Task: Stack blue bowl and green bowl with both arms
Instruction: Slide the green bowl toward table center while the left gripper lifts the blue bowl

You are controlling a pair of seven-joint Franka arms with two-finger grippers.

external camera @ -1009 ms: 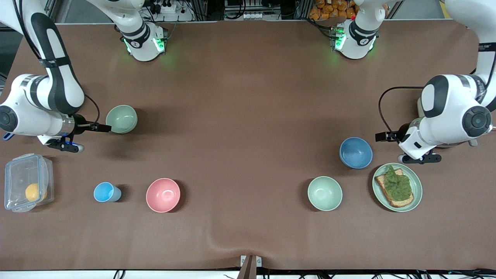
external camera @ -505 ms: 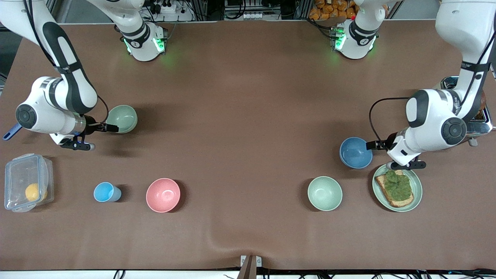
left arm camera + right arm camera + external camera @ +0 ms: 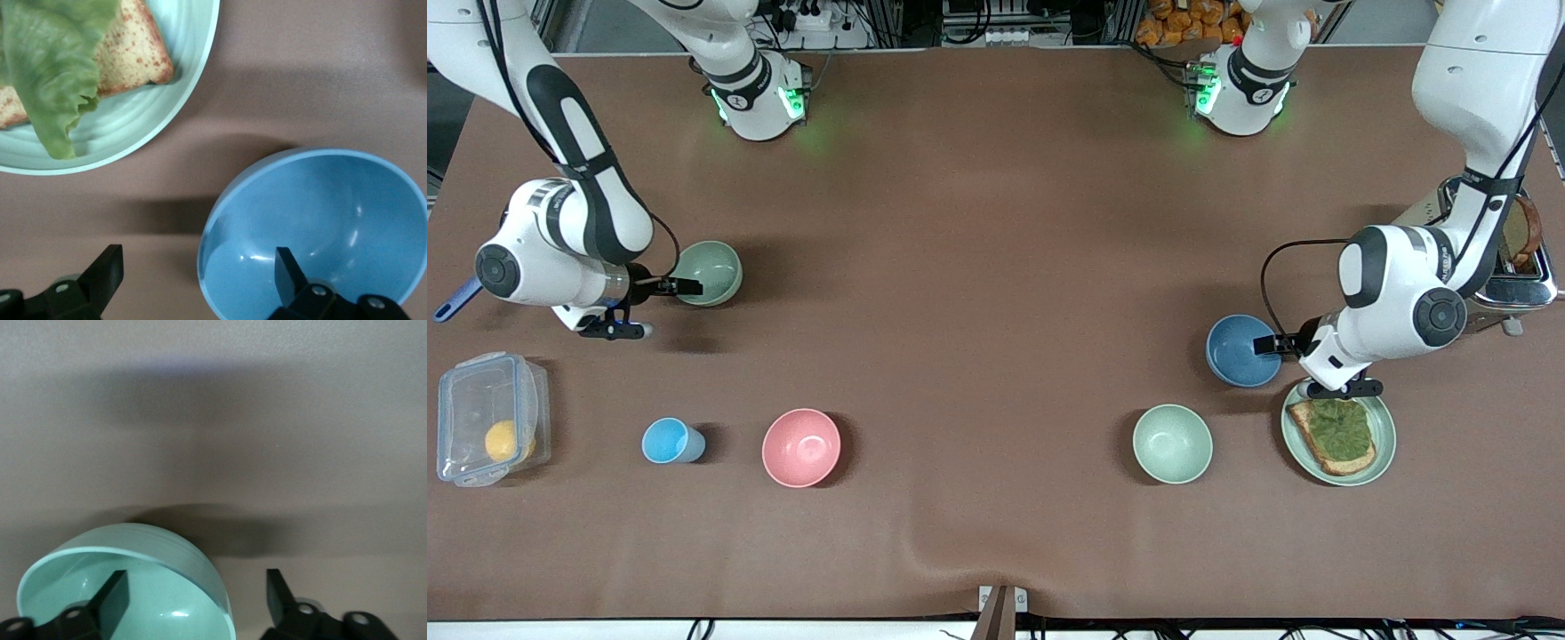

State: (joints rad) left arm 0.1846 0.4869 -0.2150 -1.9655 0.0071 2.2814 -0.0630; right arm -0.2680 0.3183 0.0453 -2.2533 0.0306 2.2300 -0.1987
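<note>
The blue bowl [image 3: 1242, 350] sits on the table [image 3: 996, 356] toward my left arm's end, and over the last second my left gripper [image 3: 1265, 348] has come down from above to straddle its rim, fingers [image 3: 288, 270] spread wide, one inside the bowl and one outside. At my right arm's end the green bowl [image 3: 708, 273] rests on the table farther from the front camera, and my right gripper [image 3: 686, 286] has moved in the same way to bracket its wall; these fingers [image 3: 112, 595] have just begun to narrow but do not pinch it yet. I judge both grasps are about to close, with lifting and stacking still ahead. Just beside the blue bowl, nearer the front camera, lies the plate [image 3: 1382, 427] with toast [image 3: 1337, 433], under my left wrist, so I should lift carefully. The mint bowl [image 3: 1172, 443], pink bowl [image 3: 801, 447], cup [image 3: 671, 441] and lidded box [image 3: 489, 418] sit nearer the front camera, clear of the middle of the table.
</note>
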